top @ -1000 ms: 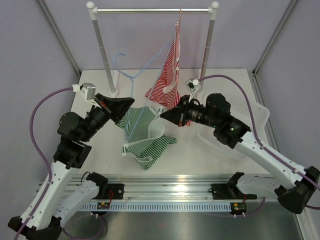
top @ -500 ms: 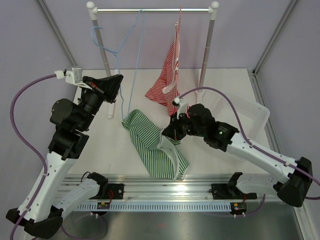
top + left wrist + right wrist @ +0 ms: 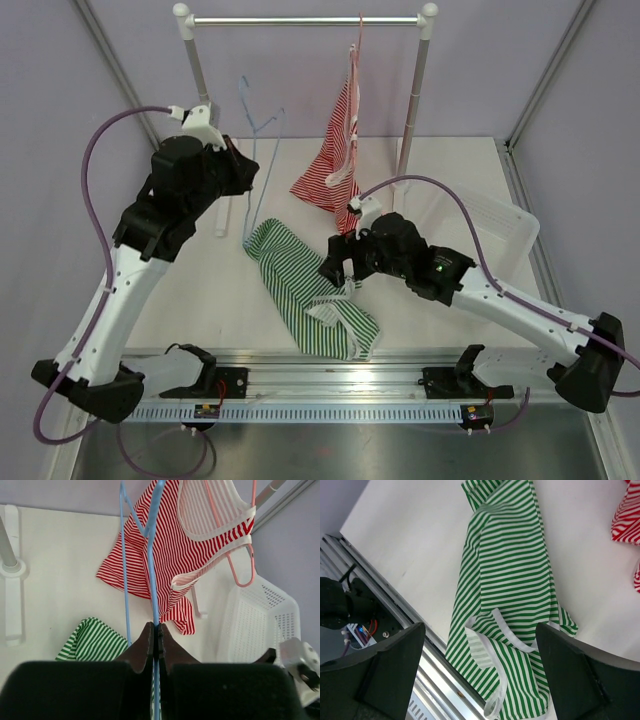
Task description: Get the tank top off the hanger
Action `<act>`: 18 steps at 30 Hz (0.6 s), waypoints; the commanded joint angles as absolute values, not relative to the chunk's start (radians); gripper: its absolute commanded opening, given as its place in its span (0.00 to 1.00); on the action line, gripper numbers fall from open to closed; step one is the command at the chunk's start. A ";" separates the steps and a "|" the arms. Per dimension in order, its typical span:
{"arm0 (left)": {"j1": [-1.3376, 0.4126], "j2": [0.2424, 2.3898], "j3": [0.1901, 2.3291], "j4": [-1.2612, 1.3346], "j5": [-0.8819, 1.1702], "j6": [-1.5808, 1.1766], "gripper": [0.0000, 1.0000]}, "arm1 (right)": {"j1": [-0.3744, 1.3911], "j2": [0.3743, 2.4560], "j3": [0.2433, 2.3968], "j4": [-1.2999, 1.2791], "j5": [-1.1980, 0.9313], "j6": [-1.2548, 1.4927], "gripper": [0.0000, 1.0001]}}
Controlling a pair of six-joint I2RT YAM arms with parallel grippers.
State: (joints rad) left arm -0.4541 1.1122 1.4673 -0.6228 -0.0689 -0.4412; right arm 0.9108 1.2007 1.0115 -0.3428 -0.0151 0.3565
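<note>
Tank top (image 3: 300, 290) flat, long axis far-left to near-right, left gripper (image 3: 156, 634) clamping hanger (image 3: 151, 555), right gripper (image 3: 480, 630) spread.

Free over bare bench (image 3: 190, 290) left of the green tank top (image 3: 300, 290). Blocked behind by the left rack post (image 3: 205, 100) and the hanging red top (image 3: 335, 160). Walled off at right by the white basket (image 3: 500, 225). Narrowed between post and red top by the raised blue hanger (image 3: 152, 565).
</note>
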 commanded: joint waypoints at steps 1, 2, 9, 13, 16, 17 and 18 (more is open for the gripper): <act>-0.436 1.204 1.652 -0.687 -0.109 -0.385 0.00 | 0.919 1.138 1.055 -0.330 0.020 0.342 1.00; -0.430 1.227 1.723 -0.693 -0.107 -0.382 0.00 | 0.917 1.129 1.048 -0.325 0.005 0.351 1.00; -0.374 1.466 2.067 -0.739 -0.084 -0.336 0.00 | 0.917 1.054 0.951 -0.298 -0.078 0.373 0.99; -0.322 1.644 2.241 -0.756 -0.045 -0.315 0.00 | 0.919 1.016 0.913 -0.285 -0.107 0.371 0.99; -0.302 1.704 2.295 -0.720 -0.006 -0.308 0.00 | 0.917 1.015 0.881 -0.255 -0.185 0.361 1.00; -0.299 1.738 2.304 -0.697 -0.003 -0.305 0.00 | 0.919 1.026 0.868 -0.247 -0.201 0.360 0.99; -0.298 1.752 2.318 -0.686 0.024 -0.293 0.00 | 0.917 1.034 0.862 -0.238 -0.224 0.360 1.00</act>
